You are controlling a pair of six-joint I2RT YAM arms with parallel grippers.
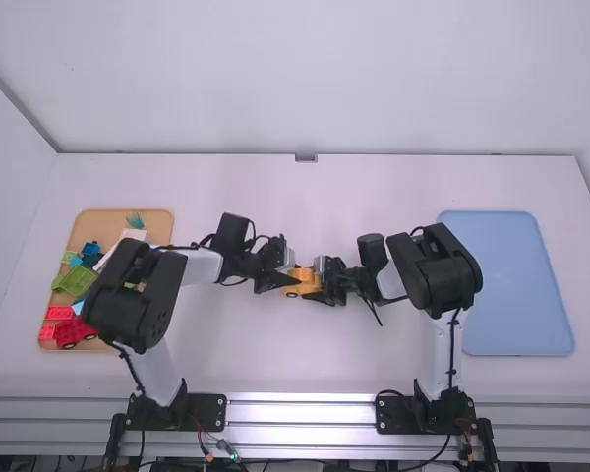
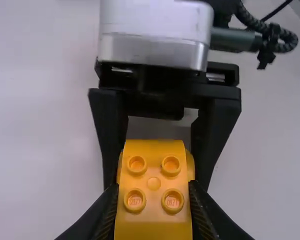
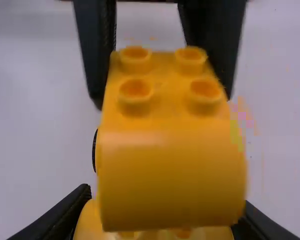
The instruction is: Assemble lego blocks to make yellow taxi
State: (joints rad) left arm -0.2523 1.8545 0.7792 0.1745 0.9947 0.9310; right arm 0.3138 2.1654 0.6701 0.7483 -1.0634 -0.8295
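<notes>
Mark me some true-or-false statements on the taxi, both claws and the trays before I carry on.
1. The left claw and right claw both grip the yellow assembly. True.
2. The yellow assembly sits on the blue tray. False: the claws hold it between the blue tray and the tan tray.
3. Four raised studs show on top of the yellow assembly. True.
4. The right claw holds the green block. False: the green block lies in the tan tray.
</notes>
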